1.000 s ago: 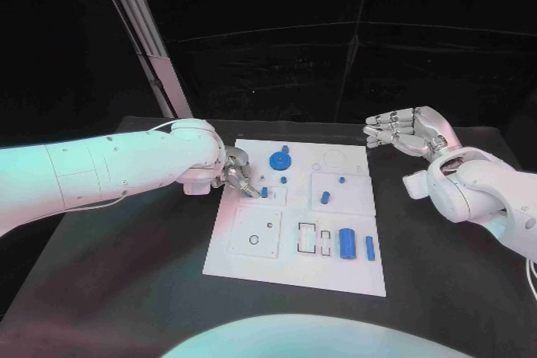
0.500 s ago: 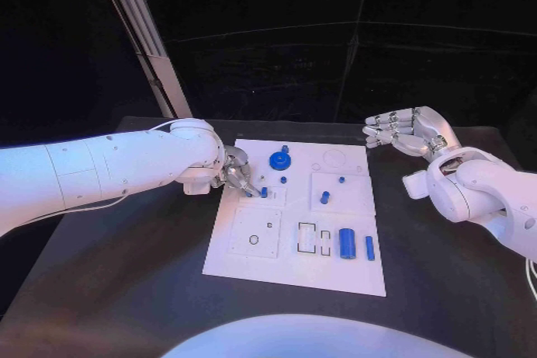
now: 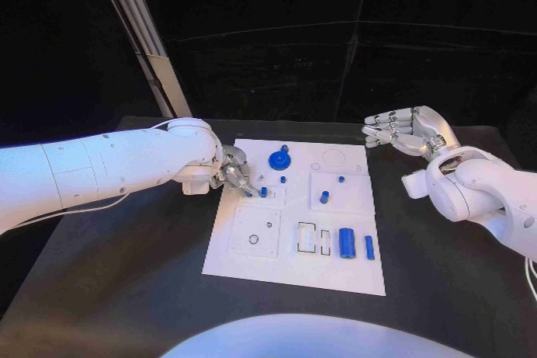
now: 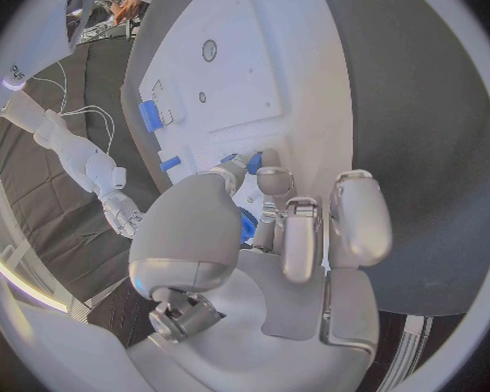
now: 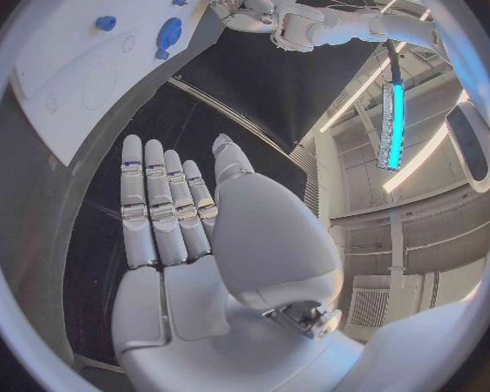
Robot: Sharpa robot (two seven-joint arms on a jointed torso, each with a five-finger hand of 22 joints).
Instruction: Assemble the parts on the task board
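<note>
The left hand (image 3: 234,176) reaches over the board's (image 3: 300,257) left edge, fingers pinching a small blue peg (image 3: 263,192) standing there. Beyond the board's far right corner, the right hand (image 3: 405,130) hovers, fingers apart and empty. Nothing has moved since before.

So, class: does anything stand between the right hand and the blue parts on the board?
Nothing visible does. The right hand hovers open off the board's far right corner, with bare table and board between it and the nearest blue parts.
</note>
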